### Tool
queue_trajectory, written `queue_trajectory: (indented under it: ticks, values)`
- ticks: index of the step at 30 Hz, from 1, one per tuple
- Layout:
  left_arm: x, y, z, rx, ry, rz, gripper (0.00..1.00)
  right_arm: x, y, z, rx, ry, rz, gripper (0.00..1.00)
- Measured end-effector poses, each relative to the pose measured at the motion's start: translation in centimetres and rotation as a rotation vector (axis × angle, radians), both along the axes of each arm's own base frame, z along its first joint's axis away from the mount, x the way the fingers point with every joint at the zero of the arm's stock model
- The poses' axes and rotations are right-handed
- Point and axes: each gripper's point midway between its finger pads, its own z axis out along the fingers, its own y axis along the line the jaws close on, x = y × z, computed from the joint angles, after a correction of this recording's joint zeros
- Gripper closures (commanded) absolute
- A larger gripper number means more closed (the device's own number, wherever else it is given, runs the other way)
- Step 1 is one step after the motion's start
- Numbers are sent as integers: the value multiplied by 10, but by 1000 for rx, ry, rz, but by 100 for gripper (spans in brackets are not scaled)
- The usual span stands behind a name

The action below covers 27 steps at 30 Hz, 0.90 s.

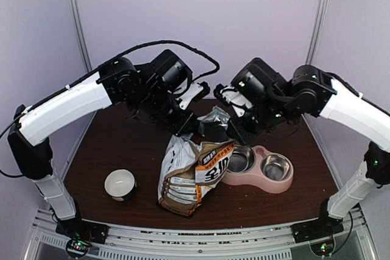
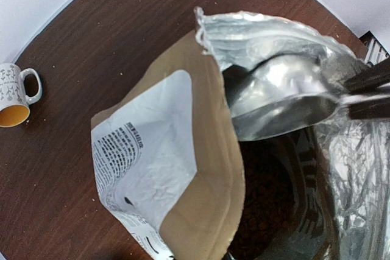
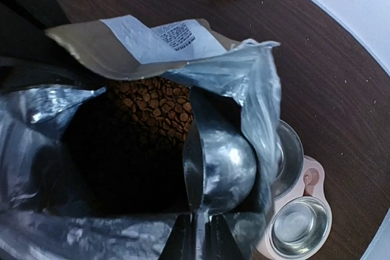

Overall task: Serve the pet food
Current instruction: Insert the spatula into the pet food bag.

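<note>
The pet food (image 3: 155, 108) is a mass of small brown pellets deep inside the opened foil-lined bag (image 1: 192, 175), which stands at the table's middle. My left gripper (image 1: 184, 127) is shut on the bag's top rim at its far left side and holds the mouth open. In the left wrist view its fingers are almost hidden under the tan bag wall (image 2: 207, 168). My right gripper (image 3: 198, 226) is shut on the handle of a metal scoop (image 3: 222, 168). The scoop sits inside the bag's mouth, bowl turned on edge, above the pellets. No pellets show in the scoop.
A pink double bowl (image 1: 286, 186) with two steel cups lies right of the bag; both cups look bare. A white bowl (image 1: 120, 185) stands at the front left. Booth walls close the back and sides.
</note>
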Motion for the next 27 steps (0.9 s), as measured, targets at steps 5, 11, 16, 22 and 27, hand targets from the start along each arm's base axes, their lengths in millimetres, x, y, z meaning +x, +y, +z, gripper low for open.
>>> queue_trajectory:
  ticks: [5, 11, 16, 22, 27]
  values:
    - [4, -5, -2, -40, -22, 34, 99, 11, 16, -41, -116, 53, -18, 100]
    - [6, 2, -4, -66, -49, 71, 98, 19, 40, -58, -147, 88, -10, 100]
    - [10, 10, -5, -88, -58, 110, 98, 17, 50, -60, -111, 124, 14, 100]
    - [15, 20, -5, -119, -58, 147, 98, 15, 57, -62, -62, 174, 45, 100]
    - [18, 24, -6, -124, -55, 158, 98, 14, 59, -64, -40, 202, 69, 100]
